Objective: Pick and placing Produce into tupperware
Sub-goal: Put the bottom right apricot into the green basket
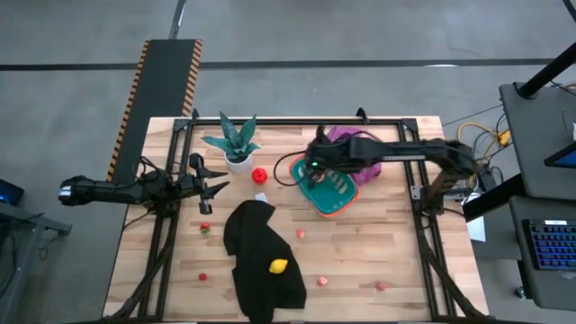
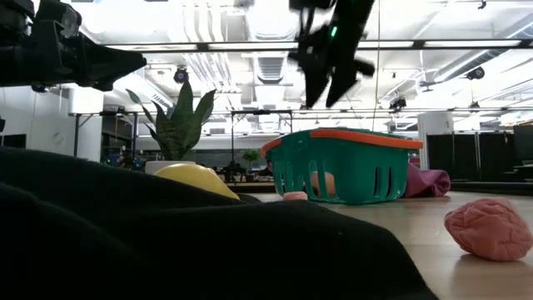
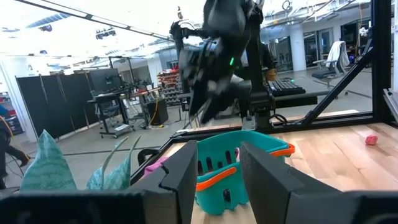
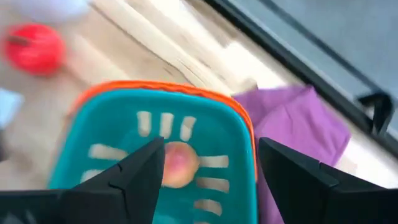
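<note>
Right tool over the teal container, one piece inside

Your right tool [image 1: 315, 165] hangs above the teal container [image 1: 335, 203], fingers apart and empty; a pink-orange piece [image 4: 178, 163] already lies on its floor. Your left tool [image 1: 209, 184] waits over the worktop's [image 1: 396, 252] left side near the potted plant [image 1: 234, 141], fingers spread on nothing. Most produce is scattered: a red piece [image 1: 259, 175] by the plant, a yellow one [image 1: 279, 265] on the black cloth [image 1: 256, 270], small pink ones along the near edge. My guess: grabbing the yellow piece risks snagging the cloth, and a low pass could knock the light container.
</note>
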You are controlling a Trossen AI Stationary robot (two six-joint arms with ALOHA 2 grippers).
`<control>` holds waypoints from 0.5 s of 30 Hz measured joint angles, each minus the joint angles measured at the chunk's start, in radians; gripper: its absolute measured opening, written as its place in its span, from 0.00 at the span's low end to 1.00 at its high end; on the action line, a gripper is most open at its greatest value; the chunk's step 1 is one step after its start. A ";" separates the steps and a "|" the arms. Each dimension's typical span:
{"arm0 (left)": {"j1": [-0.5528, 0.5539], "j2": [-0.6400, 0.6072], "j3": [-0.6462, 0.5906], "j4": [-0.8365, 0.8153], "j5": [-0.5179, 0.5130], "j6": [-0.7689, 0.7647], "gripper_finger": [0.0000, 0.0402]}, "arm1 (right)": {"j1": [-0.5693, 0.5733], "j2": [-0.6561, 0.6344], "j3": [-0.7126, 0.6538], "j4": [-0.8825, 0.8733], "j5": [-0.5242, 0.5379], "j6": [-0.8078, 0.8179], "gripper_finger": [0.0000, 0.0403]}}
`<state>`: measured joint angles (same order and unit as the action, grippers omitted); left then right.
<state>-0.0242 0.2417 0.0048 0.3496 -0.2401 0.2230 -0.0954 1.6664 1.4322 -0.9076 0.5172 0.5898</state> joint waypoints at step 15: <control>0.000 -0.002 0.000 0.005 0.000 -0.007 0.27 | 0.369 -0.402 -0.024 0.001 0.000 -0.122 0.62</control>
<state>-0.0246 0.2401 0.0048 0.3545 -0.2401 0.2159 0.2739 1.2648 1.4084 -0.9064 0.5171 0.4679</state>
